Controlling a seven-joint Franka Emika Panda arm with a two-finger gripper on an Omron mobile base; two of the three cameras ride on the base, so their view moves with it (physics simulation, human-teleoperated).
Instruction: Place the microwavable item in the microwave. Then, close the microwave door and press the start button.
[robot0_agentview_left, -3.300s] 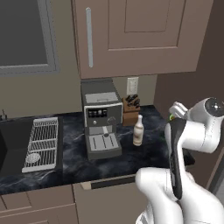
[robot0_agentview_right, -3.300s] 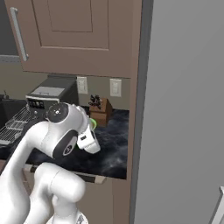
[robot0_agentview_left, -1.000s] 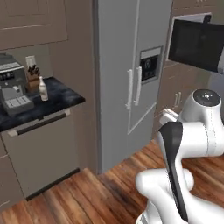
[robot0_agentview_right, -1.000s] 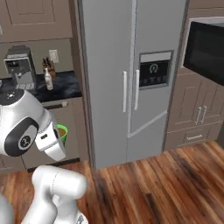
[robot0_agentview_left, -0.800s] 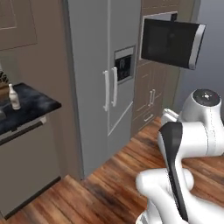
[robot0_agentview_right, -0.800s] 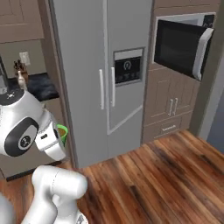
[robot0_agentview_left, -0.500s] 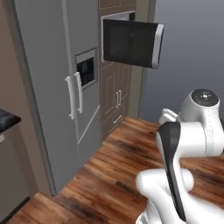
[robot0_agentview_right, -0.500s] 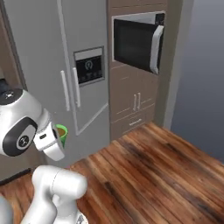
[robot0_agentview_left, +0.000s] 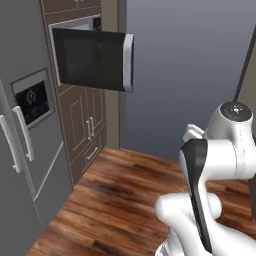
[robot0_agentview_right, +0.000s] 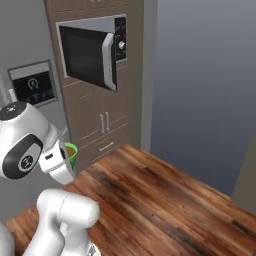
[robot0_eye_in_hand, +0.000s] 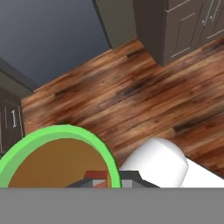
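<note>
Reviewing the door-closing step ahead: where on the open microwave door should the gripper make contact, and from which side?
Probably the free edge of the microwave door, where the vertical silver handle runs. The door stands swung out from the microwave, hinged at its far side, so that edge gives most leverage. Come from the door's outer face and push toward the cavity. The gripper appears to hold the green cup.

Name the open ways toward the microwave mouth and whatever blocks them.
The wooden floor before the lower cabinets is bare. The microwave door swings out across the microwave front, so approach past its handle edge. The green cup is carried at the arm.
</note>
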